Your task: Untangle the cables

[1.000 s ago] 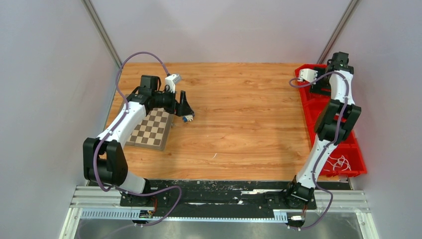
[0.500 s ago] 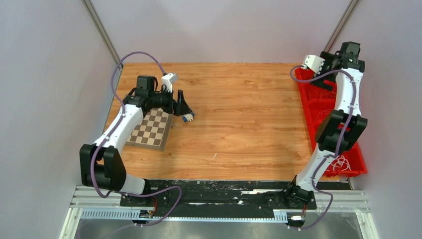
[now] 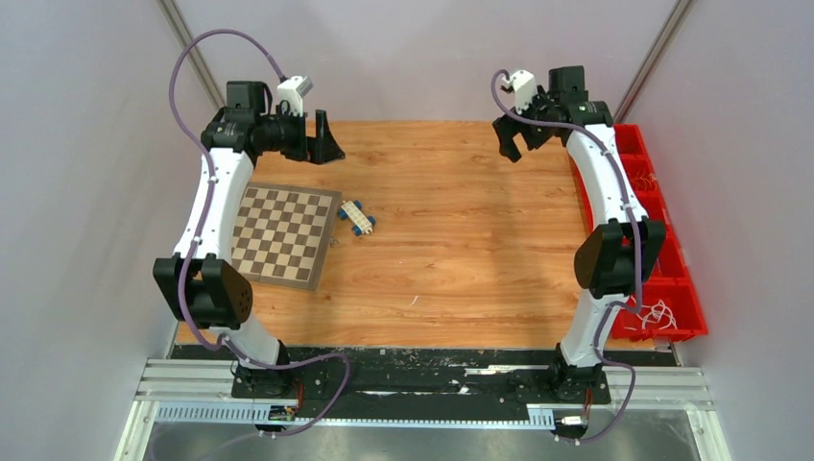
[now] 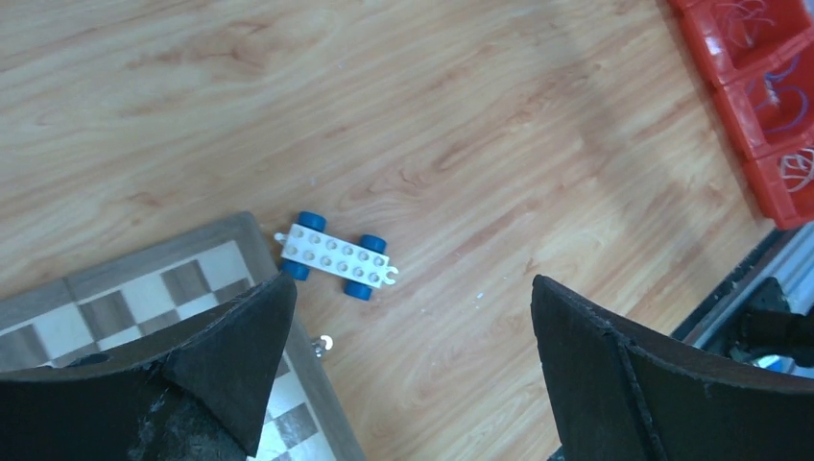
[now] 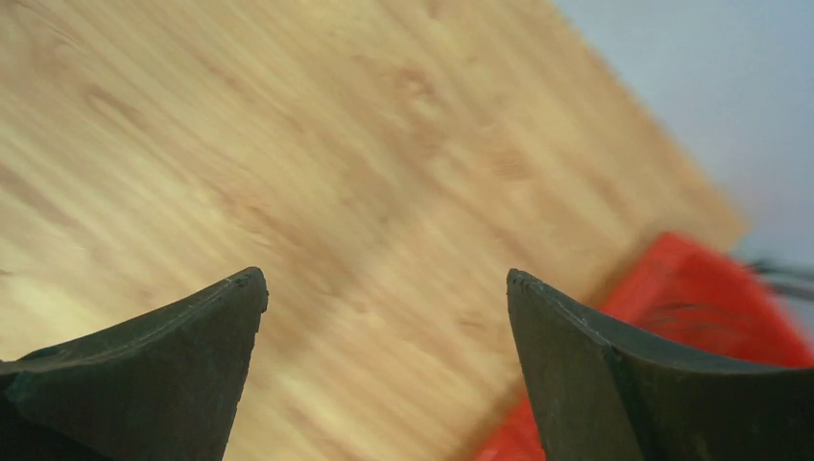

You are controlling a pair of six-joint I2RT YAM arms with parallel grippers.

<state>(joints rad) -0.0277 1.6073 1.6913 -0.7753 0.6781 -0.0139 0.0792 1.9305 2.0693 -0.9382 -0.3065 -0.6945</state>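
At the near right corner of the table (image 3: 461, 269), the closest compartment of a red tray (image 3: 672, 336) holds the cables (image 3: 656, 312), a loose bunch of white strands. More thin strands lie in the compartments further back, also visible in the left wrist view; some of them are purple.

On the left, a chessboard (image 3: 283, 235) lies flat, and a white toy brick with blue wheels (image 3: 357, 217) sits just beside its far right corner.

At the far edge, the left gripper (image 3: 326, 144) hangs above the wood with its jaws spread wide and nothing between them. The right gripper (image 3: 515, 144) hovers opposite, jaws likewise spread and empty, not far from the tray.
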